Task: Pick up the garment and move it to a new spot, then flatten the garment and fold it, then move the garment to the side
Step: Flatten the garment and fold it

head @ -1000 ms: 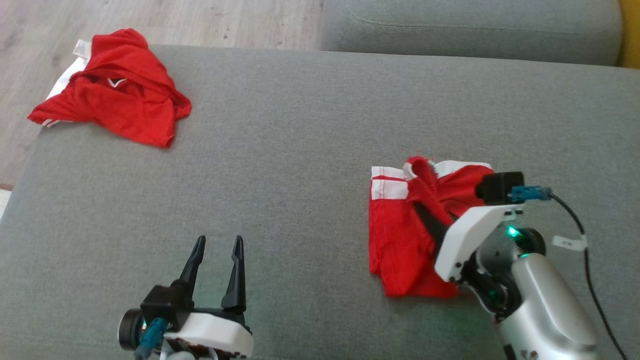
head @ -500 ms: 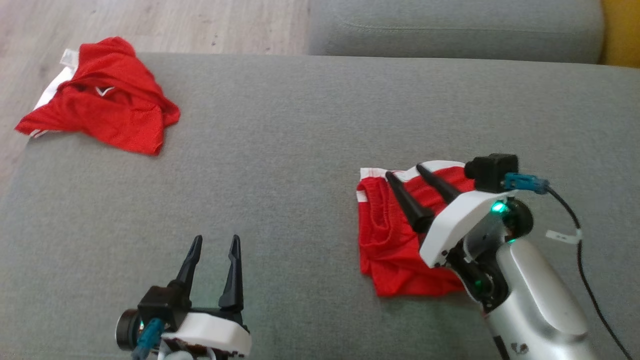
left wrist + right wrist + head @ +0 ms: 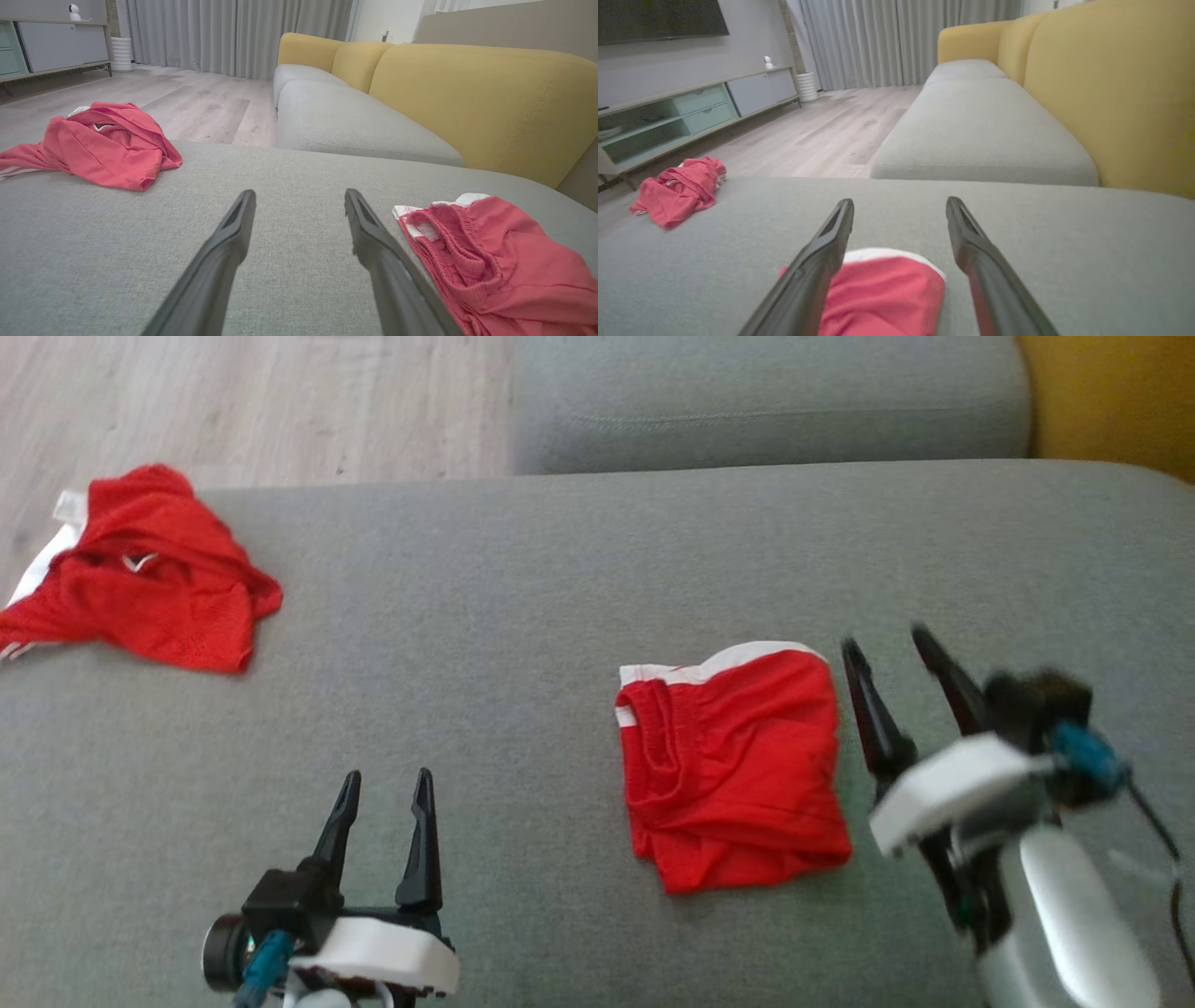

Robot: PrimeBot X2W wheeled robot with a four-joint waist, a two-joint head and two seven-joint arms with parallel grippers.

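The garment (image 3: 733,761) is a pair of red shorts with white trim, lying folded in a rough square on the grey sofa seat (image 3: 523,616), right of centre. My right gripper (image 3: 884,637) hangs open just beyond its right edge, blurred, holding nothing. In the right wrist view the garment (image 3: 882,294) lies low between and under the open fingers of my right gripper (image 3: 900,200). My left gripper (image 3: 388,774) stands open and empty near the front left. From the left wrist the garment (image 3: 504,252) lies to the right of my left gripper (image 3: 300,193).
A second red garment (image 3: 140,583) lies crumpled at the seat's far left edge, by the wooden floor (image 3: 233,401). Another grey seat cushion (image 3: 766,401) and a yellow backrest (image 3: 1111,401) lie beyond. The crumpled garment (image 3: 103,144) also appears far left from the left wrist.
My right gripper opened, let go of the garment and drew back to its right side. The garment settled flat and folded. The head camera swung, shifting the whole picture left.
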